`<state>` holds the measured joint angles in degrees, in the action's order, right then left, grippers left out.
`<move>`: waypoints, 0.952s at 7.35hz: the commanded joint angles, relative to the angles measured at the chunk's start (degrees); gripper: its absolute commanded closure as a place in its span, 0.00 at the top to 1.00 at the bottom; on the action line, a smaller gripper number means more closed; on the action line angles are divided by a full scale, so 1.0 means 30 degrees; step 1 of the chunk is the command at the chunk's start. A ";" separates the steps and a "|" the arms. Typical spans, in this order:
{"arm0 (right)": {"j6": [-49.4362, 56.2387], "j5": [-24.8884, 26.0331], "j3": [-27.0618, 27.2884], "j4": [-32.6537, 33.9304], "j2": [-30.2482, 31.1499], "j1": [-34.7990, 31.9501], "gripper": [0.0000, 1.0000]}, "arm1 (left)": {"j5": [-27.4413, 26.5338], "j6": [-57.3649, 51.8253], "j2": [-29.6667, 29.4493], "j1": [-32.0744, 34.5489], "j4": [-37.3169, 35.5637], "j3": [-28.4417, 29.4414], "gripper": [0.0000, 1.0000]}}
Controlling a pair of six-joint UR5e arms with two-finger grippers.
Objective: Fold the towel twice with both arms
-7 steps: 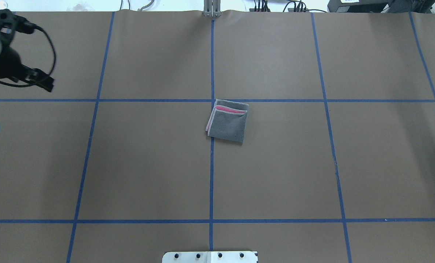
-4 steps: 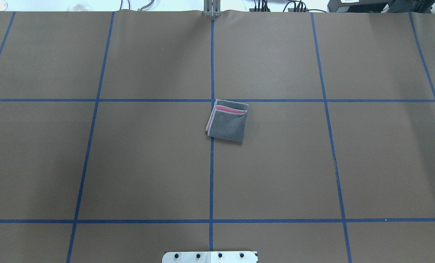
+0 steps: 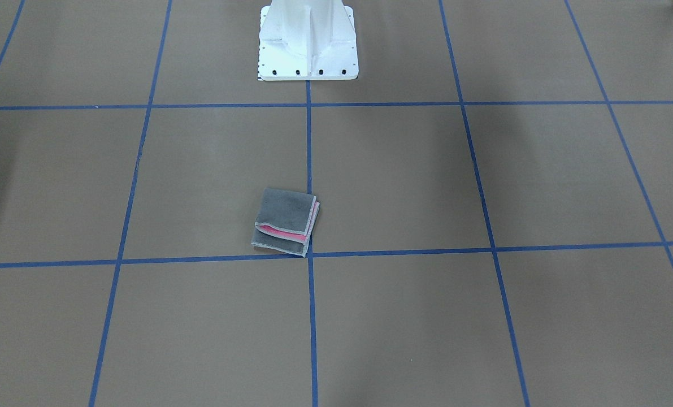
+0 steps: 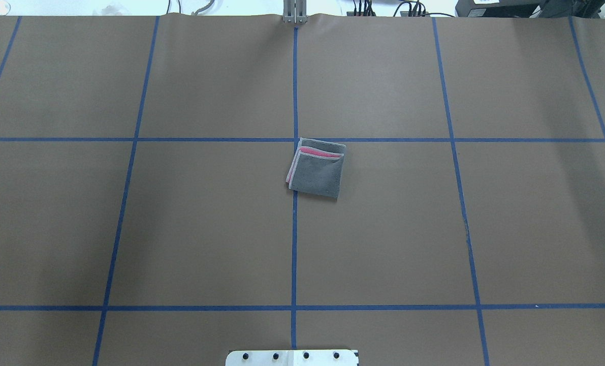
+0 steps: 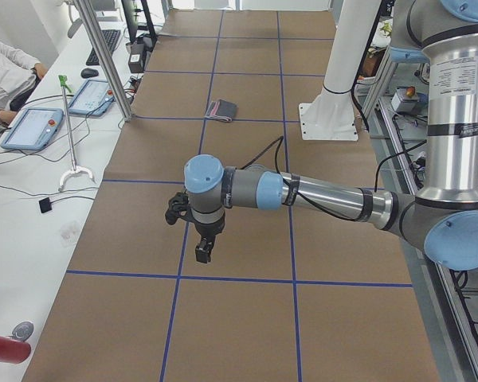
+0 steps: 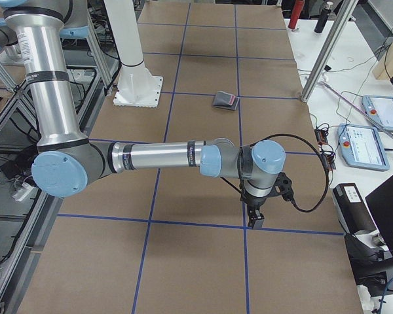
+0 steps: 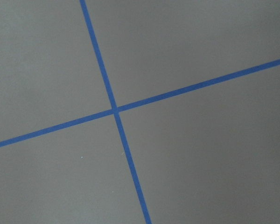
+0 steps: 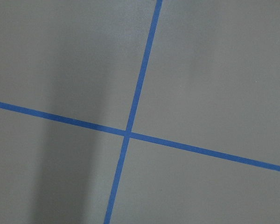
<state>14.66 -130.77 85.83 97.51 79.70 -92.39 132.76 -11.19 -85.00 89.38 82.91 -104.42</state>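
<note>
A white pedestal (image 4: 292, 357) stands at the near edge of a brown table (image 4: 205, 229) gridded with blue tape (image 4: 293, 254). Out to either side of the pedestal, the left arm (image 5: 319, 195) and right arm (image 6: 157, 157) stretch high over the table. The left gripper (image 5: 201, 253) and right gripper (image 6: 255, 219) point down; how wide their jaws stand cannot be told. Farther out, straight ahead of the pedestal, the towel (image 4: 316, 173) lies flat, folded small, grey side up, with a pink strip at its far edge.
</note>
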 commanded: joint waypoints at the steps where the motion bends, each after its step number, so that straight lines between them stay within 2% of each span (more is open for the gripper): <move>1: -0.0286 -0.0150 -0.0132 -0.0041 0.0208 0.0150 1.00 | 0.0102 -0.0225 0.1373 0.1602 0.0192 -0.0173 1.00; 3: -0.0870 -0.0151 -0.0132 -0.0100 0.0269 0.0414 1.00 | 0.0132 0.0241 0.1526 0.2287 0.0137 -0.0205 1.00; 4: -0.0902 -0.0180 -0.0132 -0.0100 0.0298 0.0415 1.00 | 0.0161 0.1926 0.1497 0.2287 0.0194 -0.0350 1.00; 7: -0.0873 -0.0151 -0.0103 -0.0159 0.0386 0.0444 1.00 | 0.0132 0.2265 0.1438 0.2200 0.0195 -0.0148 1.00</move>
<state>12.06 -131.25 85.44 97.13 80.78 -91.09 133.16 -4.85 -80.64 96.08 83.51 -105.34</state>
